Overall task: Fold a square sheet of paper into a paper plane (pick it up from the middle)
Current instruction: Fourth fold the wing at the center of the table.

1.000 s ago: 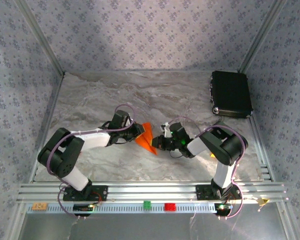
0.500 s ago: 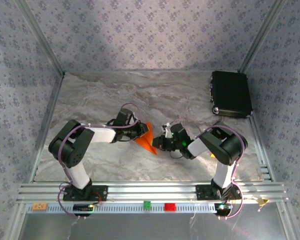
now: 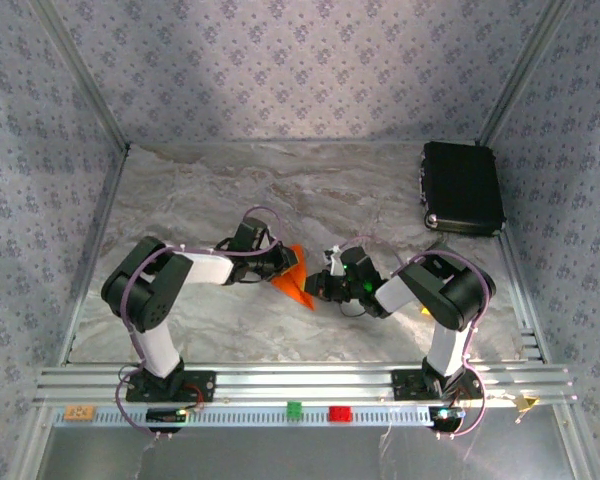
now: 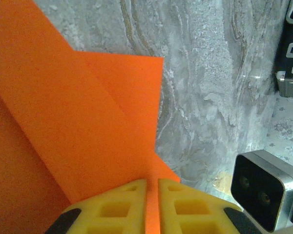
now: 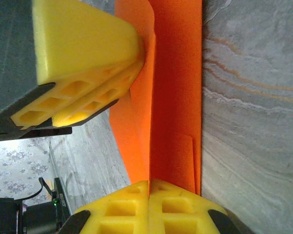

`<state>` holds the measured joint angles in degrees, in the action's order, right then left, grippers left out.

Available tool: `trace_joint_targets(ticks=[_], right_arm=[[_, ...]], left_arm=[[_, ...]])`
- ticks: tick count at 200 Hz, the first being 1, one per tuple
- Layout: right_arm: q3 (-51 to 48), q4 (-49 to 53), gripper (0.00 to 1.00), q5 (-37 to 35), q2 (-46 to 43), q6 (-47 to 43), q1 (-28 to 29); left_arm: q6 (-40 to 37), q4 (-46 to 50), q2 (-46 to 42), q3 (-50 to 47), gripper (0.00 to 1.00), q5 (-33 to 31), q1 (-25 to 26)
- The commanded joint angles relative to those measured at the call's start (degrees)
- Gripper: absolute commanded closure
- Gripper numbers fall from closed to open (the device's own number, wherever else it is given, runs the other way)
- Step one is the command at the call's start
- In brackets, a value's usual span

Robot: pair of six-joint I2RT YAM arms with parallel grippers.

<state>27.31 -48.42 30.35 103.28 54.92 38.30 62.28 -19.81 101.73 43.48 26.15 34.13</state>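
Top view, surface (image 3: 210,190): grey marble pattern, closed in by patterned walls (image 3: 300,70).
Top view, orange paper (image 3: 293,277): folded to a pointed shape, near the middle of the surface, between the tips of the two arms.
Top view, left jaws: at the left side of the orange paper, touching it; gap too small to judge from here.
Top view, right jaws: at the lower right side of the orange paper, touching it.
Top view, black box (image 3: 463,187): in the far right corner, well apart from the paper.
Top view, green block (image 3: 294,408) and red block (image 3: 339,413): side by side on the near rail.

Left wrist view, orange paper (image 4: 78,122): large in the left half, in layers, with a diagonal fold line.
Left wrist view, left jaws: almost closed, yellow pads (image 4: 115,210) on both sides of a thin orange strip, closing on the paper.
Left wrist view, black box (image 4: 289,83): at the right edge, with metal latches.
Left wrist view, camera (image 4: 263,195): silver and black, at the lower right, near the paper.

Right wrist view, right jaws: closed, yellow pads (image 5: 122,209) pressed together at the bottom edge, with the paper's edge between them.
Right wrist view, left jaws: coming in from the upper left, pads (image 5: 83,58) slightly apart at the other edge of the paper.
Right wrist view, orange paper (image 5: 173,87): a vertical band of folded layers between both jaws.
Right wrist view, surface (image 5: 254,97): at the right, behind the paper.
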Motion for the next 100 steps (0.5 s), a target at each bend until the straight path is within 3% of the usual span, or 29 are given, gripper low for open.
trace_joint_targets(ticks=[1, 100], right_arm=[[-0.2, 6.12, 1.0, -1.31, 1.48, 0.57, -0.67], [0.05, 7.73, 1.0, -1.11, 1.57, 0.5, -1.13]], left_arm=[[-1.6, 0.46, 1.16, 1.74, 0.87, -0.07, -0.14], [-1.82, 1.43, 2.33, 1.8, 0.9, -1.11, -0.18]])
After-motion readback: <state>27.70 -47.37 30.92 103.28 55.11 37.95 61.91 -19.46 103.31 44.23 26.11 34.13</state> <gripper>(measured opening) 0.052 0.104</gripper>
